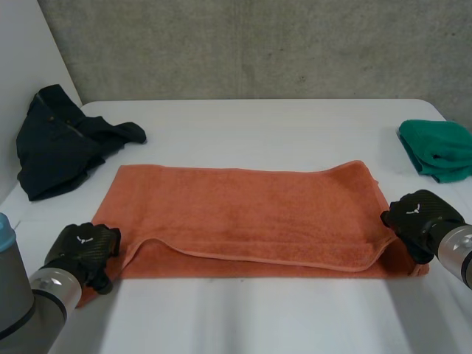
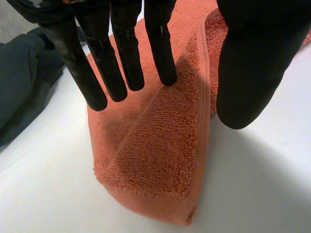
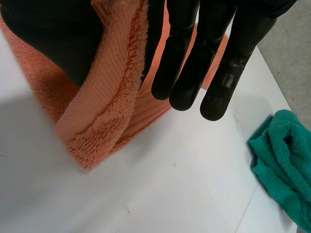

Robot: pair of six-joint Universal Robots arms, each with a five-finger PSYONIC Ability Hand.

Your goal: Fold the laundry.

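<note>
Left hand (image 1: 81,249) sits on the towel (image 1: 243,210) at its 7 o'clock corner, and I can't tell whether it grips. The towel is orange terry with a stitched hem. It lies lengthwise across the middle of the white table (image 1: 243,317), its near edge doubled over in a loose flap. At the 4 o'clock corner, the right hand (image 1: 420,217) pinches the hem between thumb and straight fingers. The count: one dark garment (image 1: 55,144) at 10 o'clock, one towel, one green cloth (image 1: 439,151) at 2 o'clock.
</note>
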